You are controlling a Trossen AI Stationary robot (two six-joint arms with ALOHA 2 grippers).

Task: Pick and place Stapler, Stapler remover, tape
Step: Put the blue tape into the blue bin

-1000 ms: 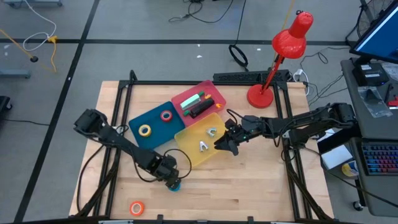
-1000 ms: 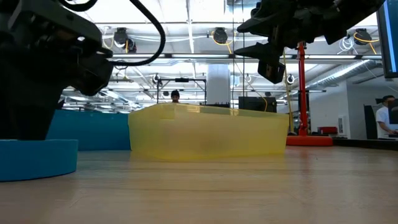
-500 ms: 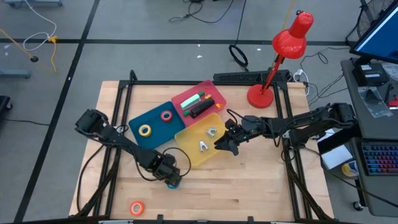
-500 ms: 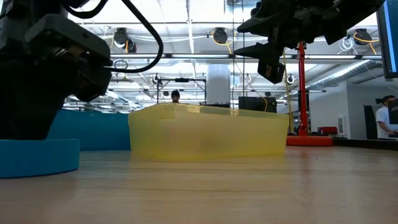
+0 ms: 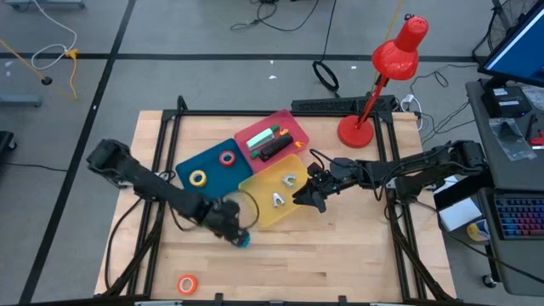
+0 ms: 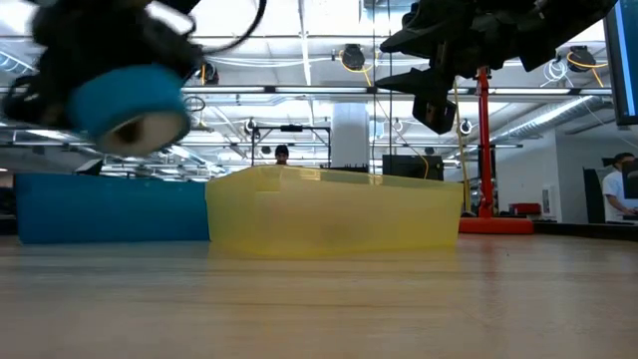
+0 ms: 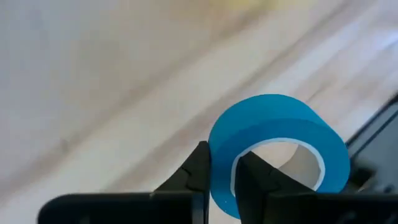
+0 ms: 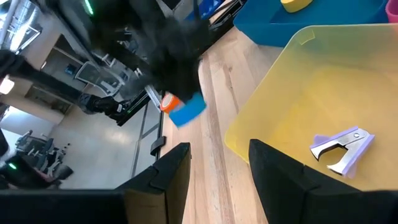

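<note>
Your left pincer (image 5: 239, 237) sits low and centre in the high view, closed on the wall of the blue tape roll (image 5: 244, 240), one finger inside the ring and one outside, as the left wrist view shows (image 7: 273, 149). In the low view that roll (image 6: 130, 100) hangs clear above the bench (image 6: 319, 299) at the upper left of the frame.

Your right pincer (image 5: 308, 196) is at the right edge of the yellow bin (image 5: 259, 211), centre of the high view, its fingers (image 8: 171, 168) spread apart and holding nothing.

Inside the yellow bin you have two staple removers (image 5: 278, 201), one nearer the middle and one (image 5: 290, 179) toward the upper right corner.

The teal bin (image 5: 208, 166), touching the yellow bin's upper left side, holds the yellow tape roll (image 5: 197, 178) and the red tape roll (image 5: 226, 158), set apart from each other.

The pink bin (image 5: 285, 127), above the yellow one, holds a black stapler (image 5: 274, 149) and a green stapler (image 5: 263, 136) side by side.

The orange tape roll (image 5: 187, 284) lies alone on the bench at the lower left, well apart from the bins.

A red desk lamp (image 5: 387, 72) stands at the bench's upper right corner.
</note>
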